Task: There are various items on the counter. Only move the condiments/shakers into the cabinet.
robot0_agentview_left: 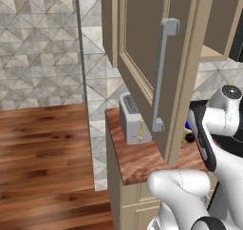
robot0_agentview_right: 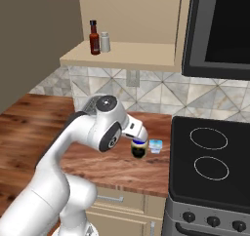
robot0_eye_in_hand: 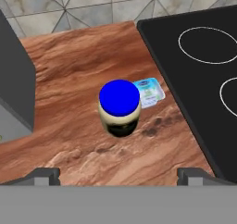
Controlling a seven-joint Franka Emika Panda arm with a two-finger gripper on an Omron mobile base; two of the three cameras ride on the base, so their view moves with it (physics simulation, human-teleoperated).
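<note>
Claw (robot0_eye_in_hand: 118, 174) gapes wide and empty; dark red bottle (robot0_agentview_right: 94, 38), pale grey shaker (robot0_agentview_right: 105, 42) stand upright in cabinet (robot0_agentview_right: 117, 59).

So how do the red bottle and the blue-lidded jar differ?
The red bottle is tall and slim with a black cap; the jar is short and round with a blue lid. The bottle stands on the cabinet shelf; the jar stands on the counter. Both are upright.
</note>
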